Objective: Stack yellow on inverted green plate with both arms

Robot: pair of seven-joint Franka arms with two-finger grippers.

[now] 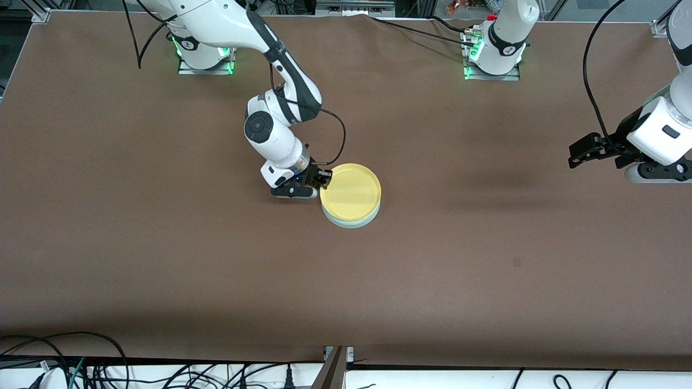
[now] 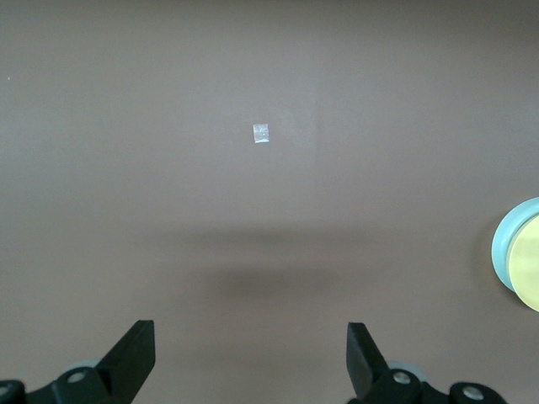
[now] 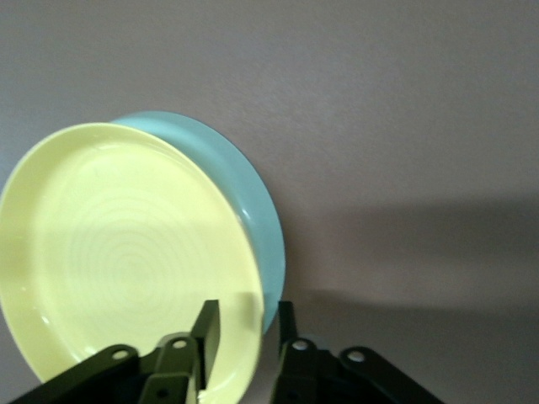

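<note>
The yellow plate [image 1: 351, 192] rests upright on top of the inverted green plate [image 1: 350, 223] near the table's middle; only the green rim shows under it. My right gripper [image 1: 323, 181] stands at the yellow plate's rim on the side toward the right arm's end. In the right wrist view the gripper [image 3: 246, 328] is open and straddles the yellow plate's [image 3: 126, 252] rim: one finger [image 3: 206, 332] inside, the other [image 3: 286, 324] outside beside the green plate [image 3: 248, 198]. My left gripper [image 1: 576, 154] waits open above bare table at the left arm's end; its wrist view [image 2: 253, 353] shows both plates [image 2: 529, 269] at the edge.
A small pale tape mark [image 2: 261, 133] lies on the brown table [image 1: 162, 243]. Cables [image 1: 81, 362] run along the edge nearest the front camera. The arm bases [image 1: 492, 59] stand at the edge farthest from that camera.
</note>
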